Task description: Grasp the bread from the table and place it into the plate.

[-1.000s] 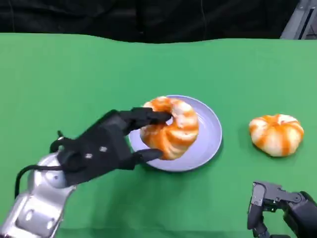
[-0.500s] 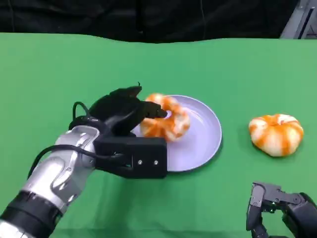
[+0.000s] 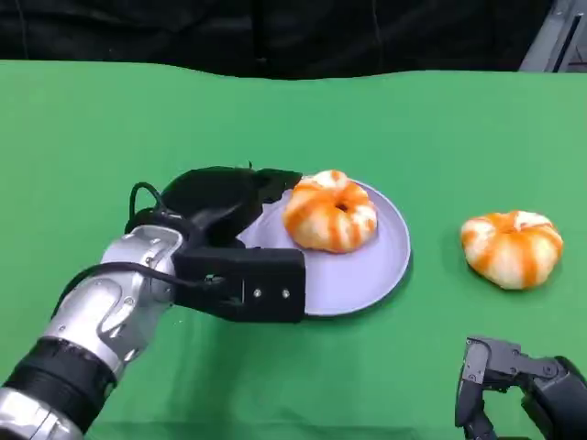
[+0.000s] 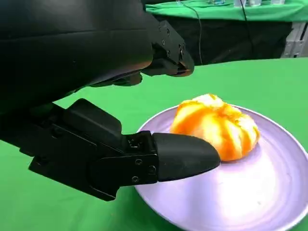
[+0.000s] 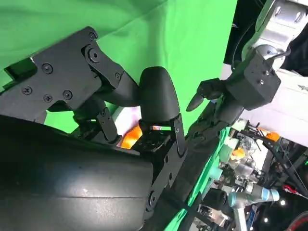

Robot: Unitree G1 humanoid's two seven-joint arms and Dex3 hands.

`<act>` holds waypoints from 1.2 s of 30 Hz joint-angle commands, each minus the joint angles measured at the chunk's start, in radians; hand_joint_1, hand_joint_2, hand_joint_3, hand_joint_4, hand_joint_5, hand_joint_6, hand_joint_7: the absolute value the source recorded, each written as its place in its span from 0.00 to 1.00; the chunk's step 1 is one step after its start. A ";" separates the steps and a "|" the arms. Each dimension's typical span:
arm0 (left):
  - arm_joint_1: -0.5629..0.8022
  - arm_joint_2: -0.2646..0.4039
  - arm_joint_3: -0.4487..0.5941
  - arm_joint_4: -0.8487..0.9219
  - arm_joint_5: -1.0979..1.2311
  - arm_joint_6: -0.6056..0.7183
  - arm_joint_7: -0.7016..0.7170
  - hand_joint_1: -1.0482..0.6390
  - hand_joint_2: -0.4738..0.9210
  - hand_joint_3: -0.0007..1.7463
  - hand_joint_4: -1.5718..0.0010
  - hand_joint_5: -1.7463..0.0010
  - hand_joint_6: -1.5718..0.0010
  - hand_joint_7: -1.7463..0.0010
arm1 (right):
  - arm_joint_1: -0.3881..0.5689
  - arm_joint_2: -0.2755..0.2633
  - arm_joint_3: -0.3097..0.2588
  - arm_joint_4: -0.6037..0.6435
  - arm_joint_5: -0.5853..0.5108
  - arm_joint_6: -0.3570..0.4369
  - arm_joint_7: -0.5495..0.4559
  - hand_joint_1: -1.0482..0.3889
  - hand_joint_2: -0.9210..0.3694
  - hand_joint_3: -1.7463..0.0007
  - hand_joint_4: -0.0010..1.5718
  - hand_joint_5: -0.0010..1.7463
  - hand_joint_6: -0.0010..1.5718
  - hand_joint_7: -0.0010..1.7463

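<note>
- Left hand sits at the left rim of the plate, fingers spread apart and holding nothing; its silver forearm runs back toward the near-left corner of the table
- From the left wrist view, two of its fingers reach out over the plate's edge, one above and one below, both clear of the bread, with open space between them
- Bread, a round orange-and-white striped bun, lies on the lavender plate, toward its far part, just beside the left hand's fingertips but apart from them
- Bare plate surface shows to the right of and nearer than the bun; the plate rests flat on the green table, about mid-scene
- Second bun, same orange-and-white pattern, sits on the table to the right of the plate, well apart from its rim
- Right hand rests low at the near-right corner, nearer than the second bun and not touching it; its fingers are curled inward with nothing in them
- Right wrist view shows that hand's black shell and bent fingers close up, with green cloth behind
- Black backdrop runs along the far edge of the table
</note>
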 commanded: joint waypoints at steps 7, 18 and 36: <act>0.218 -0.072 0.293 -0.275 -0.525 0.107 -0.198 0.47 1.00 0.08 0.54 0.92 0.56 0.95 | 0.010 0.004 0.000 -0.015 -0.018 0.002 -0.017 0.63 0.33 0.23 0.51 1.00 0.44 0.95; 0.591 0.058 0.540 -0.724 -1.019 0.358 -0.481 0.58 0.80 0.64 0.48 0.15 0.41 0.42 | -0.013 -0.001 -0.007 0.018 -0.015 -0.013 -0.018 0.64 0.33 0.23 0.51 1.00 0.44 0.96; 0.972 0.035 0.692 -0.758 -1.296 0.365 -0.607 0.69 0.85 0.78 0.38 0.00 0.52 0.00 | -0.034 -0.033 -0.028 0.071 0.006 -0.028 -0.002 0.65 0.32 0.28 0.52 1.00 0.45 0.94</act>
